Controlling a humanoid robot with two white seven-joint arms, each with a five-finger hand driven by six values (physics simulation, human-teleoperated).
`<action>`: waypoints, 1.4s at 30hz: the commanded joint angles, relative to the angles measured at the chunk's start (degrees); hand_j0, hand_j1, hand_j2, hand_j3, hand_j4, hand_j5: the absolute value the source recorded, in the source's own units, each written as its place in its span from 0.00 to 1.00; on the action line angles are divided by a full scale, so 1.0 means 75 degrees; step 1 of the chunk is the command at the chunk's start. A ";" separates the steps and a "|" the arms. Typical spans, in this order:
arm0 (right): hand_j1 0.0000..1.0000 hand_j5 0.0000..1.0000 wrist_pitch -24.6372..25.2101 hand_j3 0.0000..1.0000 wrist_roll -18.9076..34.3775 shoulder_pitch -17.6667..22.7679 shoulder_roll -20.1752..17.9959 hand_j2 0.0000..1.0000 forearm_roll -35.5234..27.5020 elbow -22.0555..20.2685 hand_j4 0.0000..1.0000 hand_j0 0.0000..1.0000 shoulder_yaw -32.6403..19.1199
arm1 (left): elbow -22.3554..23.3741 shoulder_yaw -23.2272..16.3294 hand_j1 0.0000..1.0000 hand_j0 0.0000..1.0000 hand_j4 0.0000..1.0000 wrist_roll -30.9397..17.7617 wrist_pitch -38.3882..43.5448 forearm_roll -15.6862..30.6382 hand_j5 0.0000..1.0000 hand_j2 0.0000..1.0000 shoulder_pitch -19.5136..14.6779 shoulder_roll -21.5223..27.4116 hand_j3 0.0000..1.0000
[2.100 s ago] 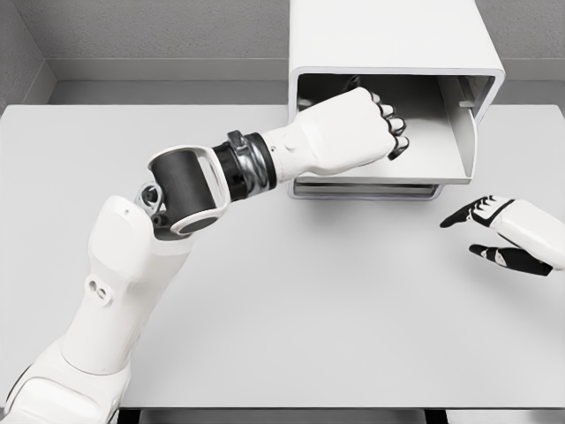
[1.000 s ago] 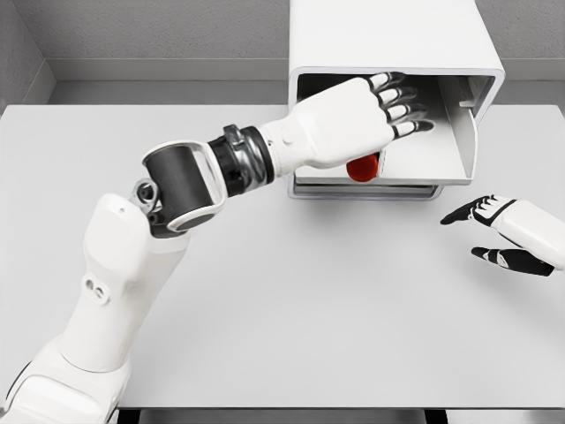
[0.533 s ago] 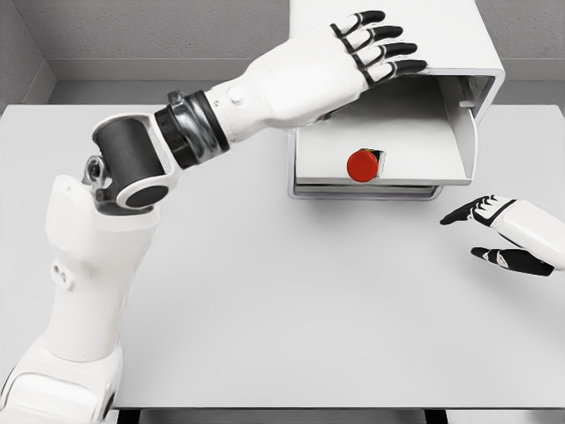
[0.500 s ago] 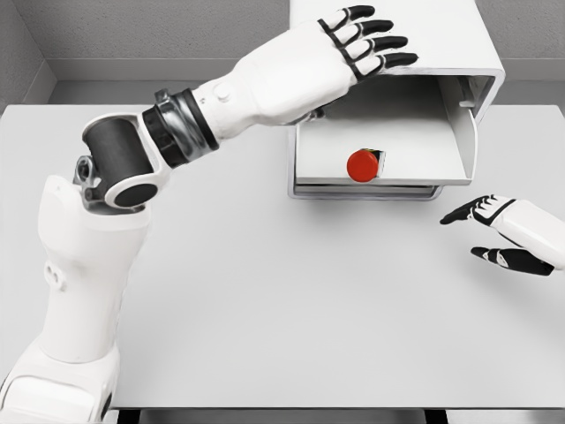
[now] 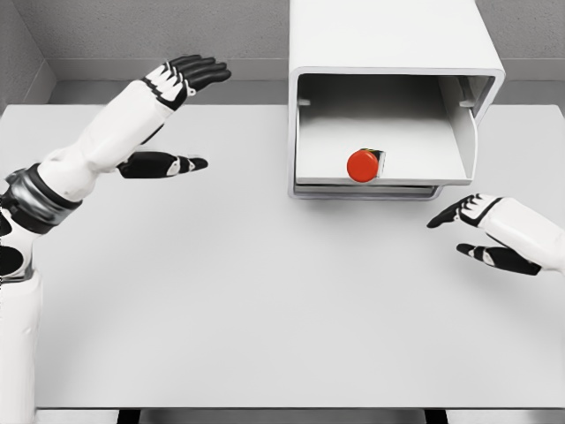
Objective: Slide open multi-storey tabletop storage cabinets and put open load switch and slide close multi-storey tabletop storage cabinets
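The white tabletop cabinet (image 5: 388, 44) stands at the back right with its drawer (image 5: 415, 168) slid open toward me. A red round-topped load switch (image 5: 363, 165) lies in the drawer near its front edge. My left hand (image 5: 177, 110) hovers over the table well to the left of the cabinet, fingers spread, holding nothing. My right hand (image 5: 472, 231) is low at the right, just in front of the drawer's right corner, fingers relaxed and empty.
The light grey table (image 5: 265, 291) spreads below both hands. A grey wall runs behind the cabinet, and the table's front edge is at the bottom of the view.
My left hand let go of the red switch in the drawer, lifted out over the cabinet and swung far left. My right hand has shifted slightly left toward the drawer.
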 commanded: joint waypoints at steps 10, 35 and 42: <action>0.68 0.68 0.0011 0.68 0.0003 -0.0316 0.0202 0.68 -0.0032 -0.0119 0.68 0.68 0.0305 | -0.0007 -0.1013 1.00 1.00 1.00 0.0005 0.0021 0.1663 1.00 1.00 0.1173 0.1316 1.00; 0.70 0.70 0.0011 0.70 0.0003 -0.0363 0.0202 0.70 -0.0067 -0.0131 0.70 0.70 0.0411 | 0.0133 -0.1822 1.00 1.00 1.00 0.0005 0.0021 0.0784 1.00 1.00 0.0962 0.3273 1.00; 0.70 0.70 0.0011 0.70 0.0027 -0.0867 0.0341 0.70 -0.0067 -0.0131 0.70 0.70 0.0926 | 0.2335 0.0089 1.00 1.00 1.00 0.0005 0.0021 0.2484 1.00 1.00 0.1326 0.3239 1.00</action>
